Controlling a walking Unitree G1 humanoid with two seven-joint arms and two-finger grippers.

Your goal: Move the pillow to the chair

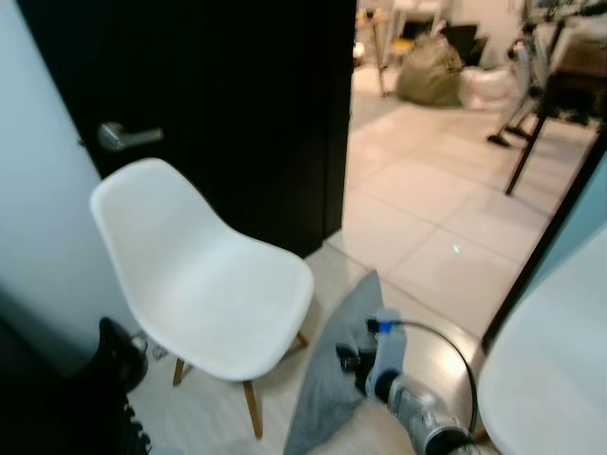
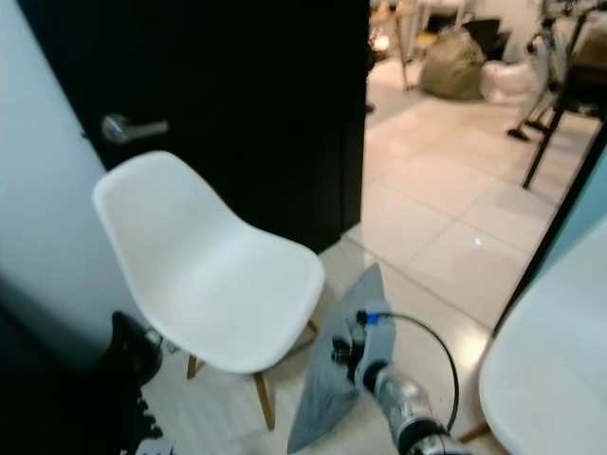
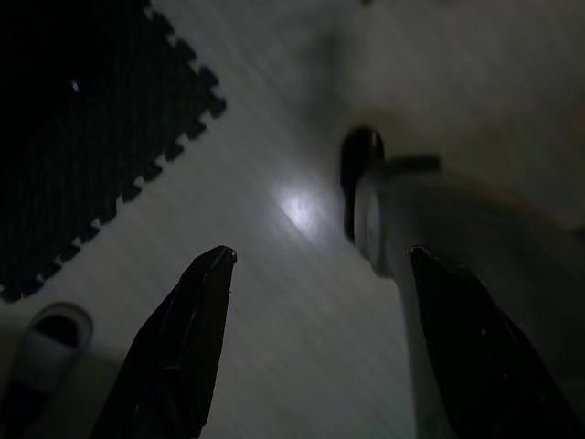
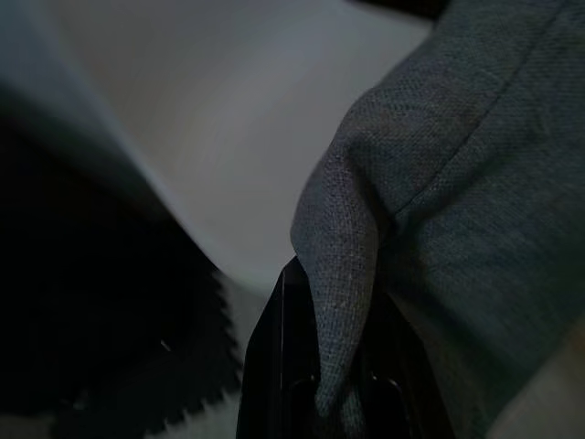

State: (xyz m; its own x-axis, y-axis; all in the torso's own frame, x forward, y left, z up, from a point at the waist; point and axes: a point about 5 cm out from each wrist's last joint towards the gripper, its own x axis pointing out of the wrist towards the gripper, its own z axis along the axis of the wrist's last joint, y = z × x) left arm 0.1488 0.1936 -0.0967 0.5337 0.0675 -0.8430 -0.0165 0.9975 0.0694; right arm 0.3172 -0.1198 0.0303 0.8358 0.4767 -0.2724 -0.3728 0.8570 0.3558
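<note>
Starting at the left, the left gripper (image 3: 315, 274) hangs idle over a pale floor (image 3: 274, 302) beside a dark foam mat (image 3: 82, 137), its jaws standing well apart with nothing between them. Next comes the white chair (image 1: 204, 275), its seat bare, standing in front of a dark door (image 1: 237, 95). Just right of the chair's near edge hangs the grey pillow (image 1: 332, 370), off the floor and held in the right gripper (image 2: 346, 355), whose jaws are clamped on a pinch of its fabric. The pillow looks light, soft and stuffed: it keeps its full pillow shape, so it should hold shape rather than drape, and a grip on a bunched edge or corner seems safest. Head views give the layout, pillow beside seat; the right wrist view instead shows the woven cloth (image 4: 439, 183) bunched into a ridge between the black fingers (image 4: 274, 366), which suggests the hold is on a thin fold.
</note>
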